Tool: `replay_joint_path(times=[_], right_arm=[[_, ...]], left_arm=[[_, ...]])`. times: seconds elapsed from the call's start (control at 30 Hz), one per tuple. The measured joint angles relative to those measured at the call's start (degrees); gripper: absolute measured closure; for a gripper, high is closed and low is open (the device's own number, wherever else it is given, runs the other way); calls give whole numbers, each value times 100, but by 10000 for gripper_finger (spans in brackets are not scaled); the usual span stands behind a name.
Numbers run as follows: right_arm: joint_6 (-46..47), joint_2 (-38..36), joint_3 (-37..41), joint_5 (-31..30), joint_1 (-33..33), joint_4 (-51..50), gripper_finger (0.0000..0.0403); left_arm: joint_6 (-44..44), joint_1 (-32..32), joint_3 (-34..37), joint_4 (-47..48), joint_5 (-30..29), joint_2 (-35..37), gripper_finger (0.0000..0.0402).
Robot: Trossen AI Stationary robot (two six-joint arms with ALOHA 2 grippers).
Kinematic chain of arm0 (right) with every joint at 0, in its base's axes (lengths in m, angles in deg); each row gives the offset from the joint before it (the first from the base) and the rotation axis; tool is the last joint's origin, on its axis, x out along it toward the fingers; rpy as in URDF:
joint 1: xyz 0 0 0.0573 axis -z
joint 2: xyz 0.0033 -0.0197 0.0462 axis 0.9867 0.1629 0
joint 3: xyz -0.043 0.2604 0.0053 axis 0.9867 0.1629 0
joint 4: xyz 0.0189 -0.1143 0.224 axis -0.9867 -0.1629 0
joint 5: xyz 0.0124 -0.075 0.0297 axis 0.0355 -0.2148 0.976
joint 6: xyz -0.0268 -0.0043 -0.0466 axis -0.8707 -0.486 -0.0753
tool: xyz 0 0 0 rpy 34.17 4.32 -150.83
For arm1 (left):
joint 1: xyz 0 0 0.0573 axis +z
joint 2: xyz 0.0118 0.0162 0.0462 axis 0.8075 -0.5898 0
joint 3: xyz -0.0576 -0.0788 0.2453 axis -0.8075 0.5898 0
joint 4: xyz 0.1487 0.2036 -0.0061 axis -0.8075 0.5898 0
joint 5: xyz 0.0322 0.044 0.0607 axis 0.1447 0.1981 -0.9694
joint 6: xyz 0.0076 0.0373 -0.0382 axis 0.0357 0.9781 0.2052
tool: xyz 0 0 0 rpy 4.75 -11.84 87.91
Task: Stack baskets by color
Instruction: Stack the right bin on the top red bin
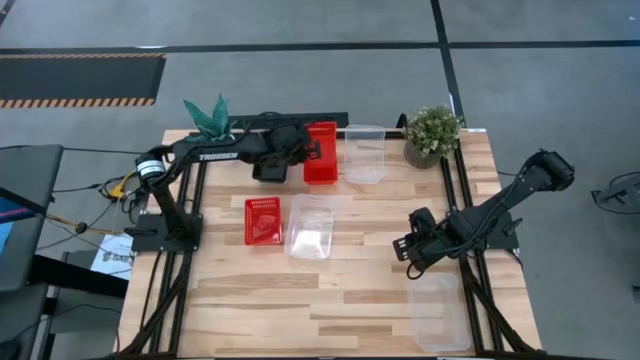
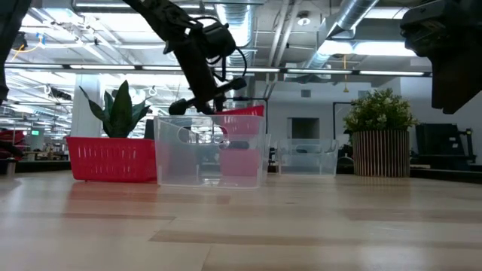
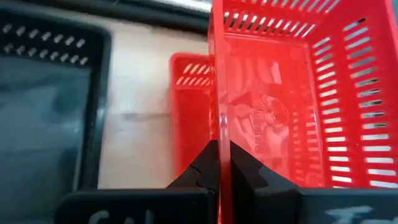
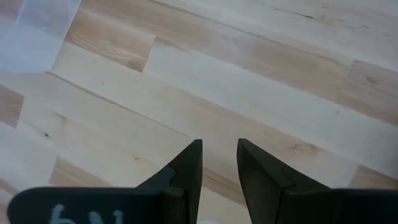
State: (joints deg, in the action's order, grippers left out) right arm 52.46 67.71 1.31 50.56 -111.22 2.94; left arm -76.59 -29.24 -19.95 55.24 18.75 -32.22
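Note:
My left gripper (image 3: 219,163) is shut on a red basket (image 1: 322,150) at the far middle of the table, held above a second red basket (image 3: 186,93). A black basket (image 3: 43,93) lies just left of them. A third red basket (image 1: 263,220) and a clear basket (image 1: 310,227) rest on their bases mid-table. Another clear basket (image 1: 365,152) sits at the far side, and a third (image 1: 440,310) near the front right. My right gripper (image 4: 219,163) hangs open over bare wood at the right. My left gripper pinches the red basket's left side wall at its rim (image 3: 217,127), with one finger inside the basket and one outside. The fingers slant down from the table's left. The basket (image 2: 245,113) is held off the table, its open side up, over the other red basket.
A potted bush (image 1: 432,135) stands at the far right corner and a green leafy plant (image 1: 207,117) at the far left. Bare wood lies along the near edge and between the arms. The table's frame rails run down both sides.

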Motion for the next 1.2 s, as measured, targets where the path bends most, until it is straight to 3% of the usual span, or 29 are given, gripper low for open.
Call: replay_joint_path(times=[0.17,0.8,1.2], right_arm=[[-16,1,0,0,0,-11,281],[-299,0,0,105,0,28,281],[-299,2,-2,122,0,28,281]], left_arm=[[-151,-160,28,388,-356,9,401],[-171,-339,25,-104,-836,-86,401],[-276,-419,30,-82,-617,-343,401]])
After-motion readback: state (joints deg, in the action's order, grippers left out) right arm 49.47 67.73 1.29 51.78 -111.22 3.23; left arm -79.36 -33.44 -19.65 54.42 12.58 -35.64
